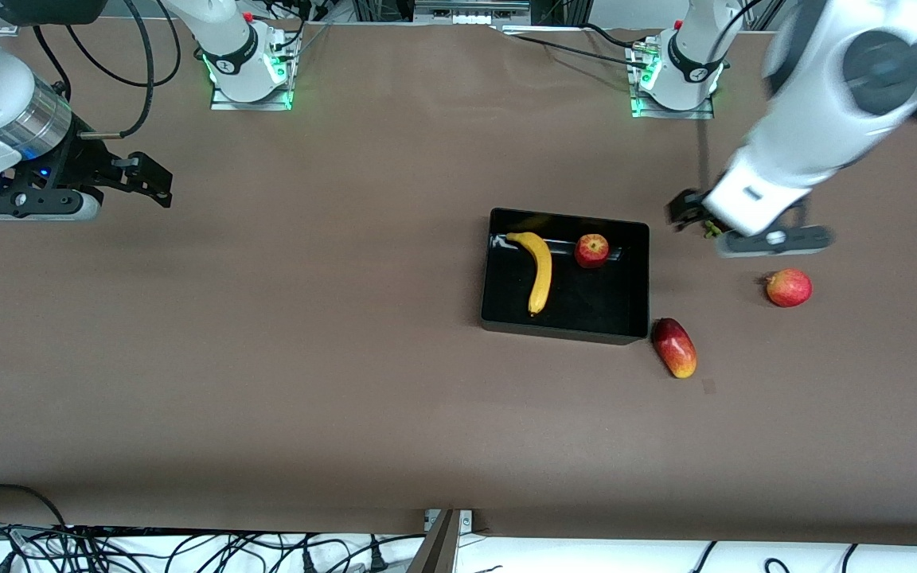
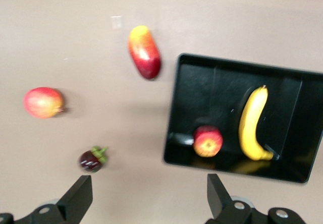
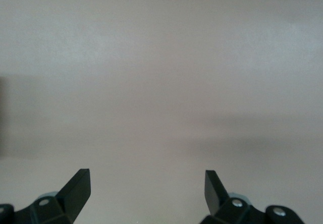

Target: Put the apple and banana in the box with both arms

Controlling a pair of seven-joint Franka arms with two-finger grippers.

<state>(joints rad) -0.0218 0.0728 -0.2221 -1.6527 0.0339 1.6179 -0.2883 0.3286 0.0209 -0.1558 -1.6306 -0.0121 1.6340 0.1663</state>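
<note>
The black box (image 1: 602,306) sits on the brown table. The yellow banana (image 1: 539,270) and the small red apple (image 1: 591,250) lie inside it, apart from each other. My left gripper (image 1: 685,213) is open and empty, over the bare table beside the box toward the left arm's end. The left wrist view shows its open gripper (image 2: 149,199), the box (image 2: 222,98), the banana (image 2: 252,123) and the apple (image 2: 208,141). My right gripper (image 1: 152,179) is open and empty over bare table at the right arm's end, and its wrist view (image 3: 147,193) shows only tabletop.
An oblong red-and-yellow fruit (image 1: 674,347) lies by the box's corner nearest the front camera. A red-orange round fruit (image 1: 789,287) lies toward the left arm's end. A small dark purple fruit with a green top (image 2: 92,159) lies under the left gripper.
</note>
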